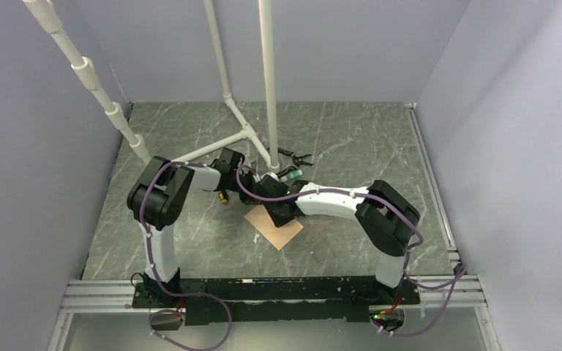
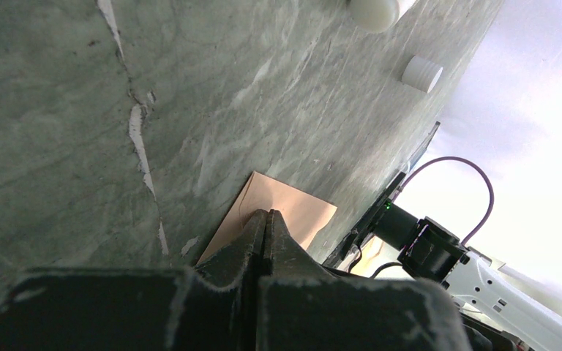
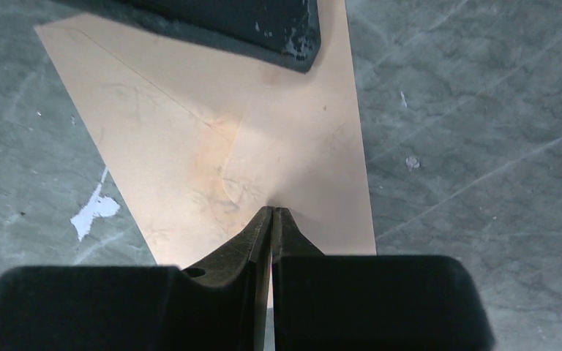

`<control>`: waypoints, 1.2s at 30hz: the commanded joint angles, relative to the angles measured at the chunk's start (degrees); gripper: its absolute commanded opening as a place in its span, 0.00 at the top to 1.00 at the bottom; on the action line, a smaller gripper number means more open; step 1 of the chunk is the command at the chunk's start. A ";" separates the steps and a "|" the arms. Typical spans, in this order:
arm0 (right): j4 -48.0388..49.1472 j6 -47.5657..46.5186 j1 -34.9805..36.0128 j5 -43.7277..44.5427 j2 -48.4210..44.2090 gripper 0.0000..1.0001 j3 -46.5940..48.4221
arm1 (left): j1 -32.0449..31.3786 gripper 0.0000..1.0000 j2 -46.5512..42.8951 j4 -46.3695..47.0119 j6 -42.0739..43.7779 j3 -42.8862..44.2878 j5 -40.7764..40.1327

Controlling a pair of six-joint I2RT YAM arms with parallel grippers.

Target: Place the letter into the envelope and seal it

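The peach-tan envelope [image 1: 279,232] lies flat on the marble table with its pointed flap folded down on the body; the flap seams show in the right wrist view [image 3: 190,146]. My right gripper [image 3: 272,210] is shut, its tips resting on the envelope near the flap's point; it holds nothing. My left gripper [image 2: 265,213] is shut too, tips down on the envelope [image 2: 304,212] near its far edge, and shows as a dark shape in the right wrist view [image 3: 263,29]. Both grippers meet over the envelope in the top view [image 1: 271,205]. The letter is not in view.
A white pipe frame [image 1: 245,131] stands just behind the arms, with its feet [image 2: 421,73] on the table. A small black clip-like object [image 1: 296,156] lies behind the envelope. Grey walls close in the table on three sides.
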 commanded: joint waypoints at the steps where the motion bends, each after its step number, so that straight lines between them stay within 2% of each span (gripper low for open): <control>1: -6.30 -0.37 0.27 1.43 -1.99 0.91 3.26 | -0.35 0.98 3.26 -6.86 3.82 -1.81 -7.94; 16: -1.95 -0.58 -1.81 1.98 4.04 0.89 10.42 | -0.32 0.97 3.60 -6.89 3.74 -1.44 -7.96; 29: -1.56 0.14 -1.04 -5.00 2.92 0.90 2.59 | -0.29 0.97 4.06 -7.19 3.80 -0.96 -8.33; 36: -2.51 0.48 -0.60 -5.43 0.88 0.91 -0.98 | -0.23 0.97 4.28 -7.55 4.09 -0.47 -8.37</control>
